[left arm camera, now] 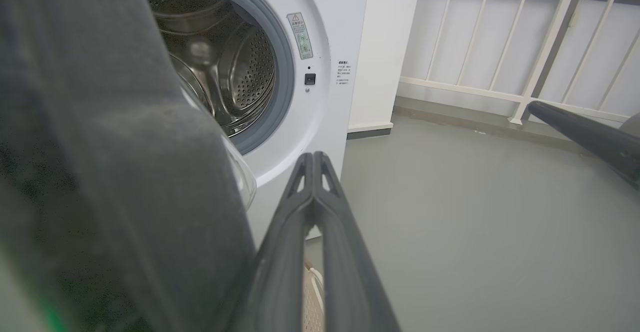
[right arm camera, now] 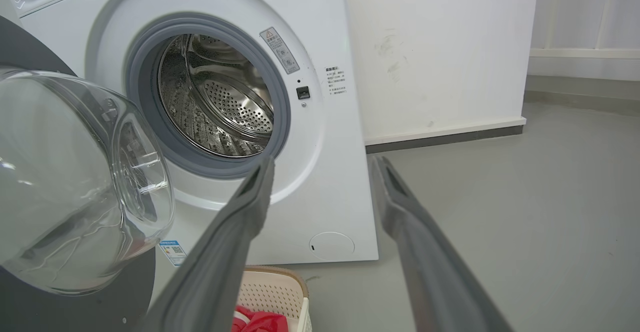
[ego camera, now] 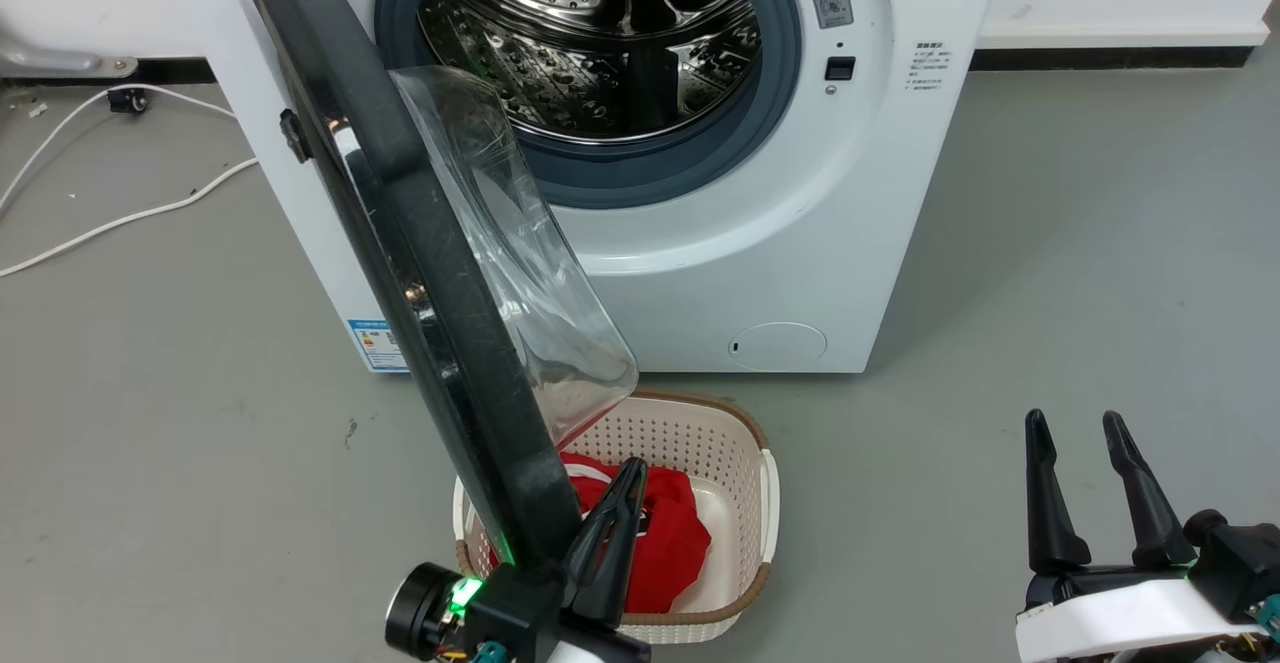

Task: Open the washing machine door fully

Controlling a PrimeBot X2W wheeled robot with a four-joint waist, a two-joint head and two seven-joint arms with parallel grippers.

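Open door [ego camera: 400, 233] — left claw [ego camera: 633, 470] alongside

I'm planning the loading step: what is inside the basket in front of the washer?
A red garment lies in the cream basket. The washing machine door and the left gripper cover its left part, so anything there is hidden.

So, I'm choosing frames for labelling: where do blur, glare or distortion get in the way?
Left wrist view: the washing machine door looms close, blurred and grainy. Right wrist view: its glass bowl glints and warps what lies behind. Head view: sharp, reflections on the drum.
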